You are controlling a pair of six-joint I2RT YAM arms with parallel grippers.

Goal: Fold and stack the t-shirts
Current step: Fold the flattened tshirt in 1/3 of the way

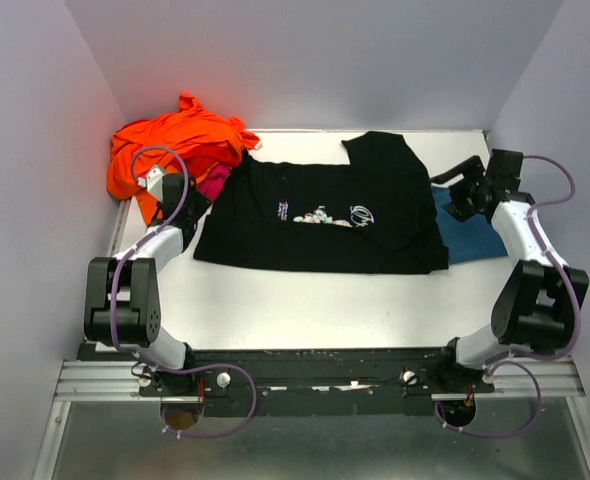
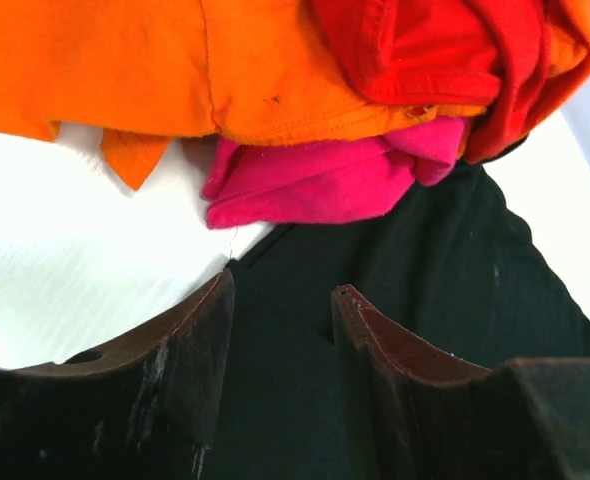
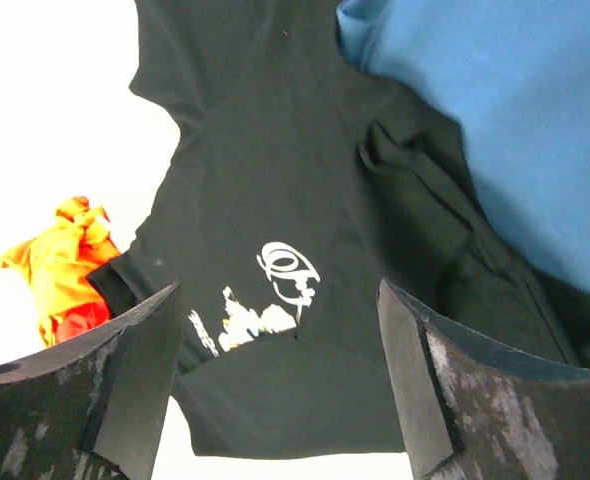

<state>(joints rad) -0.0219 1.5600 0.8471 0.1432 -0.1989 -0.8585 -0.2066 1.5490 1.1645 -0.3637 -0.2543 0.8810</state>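
The black t-shirt (image 1: 315,225) lies spread across the middle of the table, its white-and-pink print (image 1: 320,214) facing up and one sleeve (image 1: 380,150) pointing to the back. The right wrist view shows its near edge folded over part of the print (image 3: 270,300). My left gripper (image 1: 195,205) is open at the shirt's left edge, with black cloth (image 2: 285,380) showing between its fingers (image 2: 200,340). At the shirt's right edge my right gripper (image 1: 453,192) is wide open above the cloth. A teal-blue t-shirt (image 1: 472,238) lies partly under the black one at the right.
An orange t-shirt pile (image 1: 180,145) sits at the back left corner with a magenta-pink one (image 1: 213,182) tucked beneath it, right by my left gripper (image 2: 280,300). Grey walls close in the table on three sides. White tabletop (image 1: 315,305) shows in front of the black shirt.
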